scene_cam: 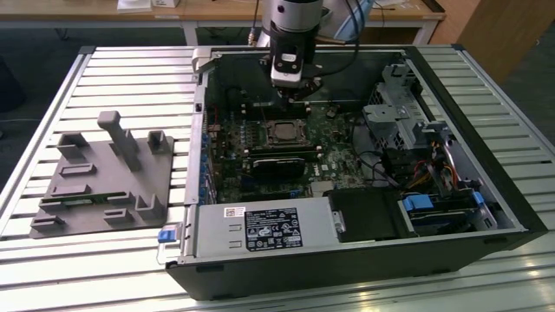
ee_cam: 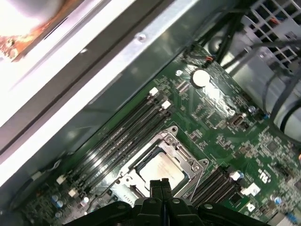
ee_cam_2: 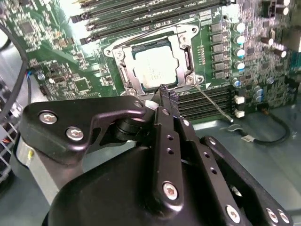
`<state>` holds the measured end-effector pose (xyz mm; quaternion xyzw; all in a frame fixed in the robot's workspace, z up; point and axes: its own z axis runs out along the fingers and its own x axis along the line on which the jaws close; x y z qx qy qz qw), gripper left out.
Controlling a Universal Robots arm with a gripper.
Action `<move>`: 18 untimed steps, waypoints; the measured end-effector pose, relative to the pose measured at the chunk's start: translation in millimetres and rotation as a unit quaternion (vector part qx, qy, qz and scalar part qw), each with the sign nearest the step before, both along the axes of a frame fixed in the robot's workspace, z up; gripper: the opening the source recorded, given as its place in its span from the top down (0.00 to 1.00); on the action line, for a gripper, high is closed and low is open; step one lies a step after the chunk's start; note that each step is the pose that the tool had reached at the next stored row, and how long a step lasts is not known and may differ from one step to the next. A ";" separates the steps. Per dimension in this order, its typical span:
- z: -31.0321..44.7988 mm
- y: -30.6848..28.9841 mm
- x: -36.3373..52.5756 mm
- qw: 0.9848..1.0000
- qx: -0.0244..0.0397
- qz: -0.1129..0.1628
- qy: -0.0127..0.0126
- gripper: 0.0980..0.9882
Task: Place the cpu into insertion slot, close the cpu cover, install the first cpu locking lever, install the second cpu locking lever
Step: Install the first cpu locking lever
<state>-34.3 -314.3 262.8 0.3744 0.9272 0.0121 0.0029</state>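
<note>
The cpu (ee_cam_2: pixel 153 70) lies flat with its silver top up inside the insertion slot, which it hides. The silver cpu cover (ee_cam_2: pixel 186 56) is folded down around it and frames the chip. One thin wire locking lever (ee_cam_2: pixel 214 103) sticks out free from the cover's corner, over the memory slots. A second wire lever (ee_cam_2: pixel 141 38) runs along the cover's opposite edge. My gripper (ee_cam_2: pixel 168 93) hovers just beside the cover's edge, fingers shut with nothing between them. In the first wrist view my gripper (ee_cam: pixel 161 184) sits at the edge of the cpu (ee_cam: pixel 162 168). The exterior view has my gripper (scene_cam: pixel 292 97) above the cpu (scene_cam: pixel 283 133).
The green motherboard (scene_cam: pixel 334 166) sits inside an open black computer case (scene_cam: pixel 485 195). Long black memory slots (ee_cam_2: pixel 207 101) flank the socket. A silver power supply box (scene_cam: pixel 264 229) fills the near side; drive cages and cables (scene_cam: pixel 416 130) stand at the exterior view's right. A grey fixture block (scene_cam: pixel 104 175) rests outside the case.
</note>
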 end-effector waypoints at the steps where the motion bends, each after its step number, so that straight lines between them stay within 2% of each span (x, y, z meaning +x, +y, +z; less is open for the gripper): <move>1: 0.0 0.0 0.0 1.000 0.000 0.009 0.000 0.98; 6: 0.0 0.0 0.0 0.999 0.000 0.054 0.000 0.98; 10: -0.1 0.0 0.0 0.996 -0.001 0.090 0.000 0.98; 14: -0.2 0.0 0.0 0.992 -0.001 0.127 0.000 0.98; 18: -0.2 0.0 0.0 0.987 -0.001 0.163 0.000 0.98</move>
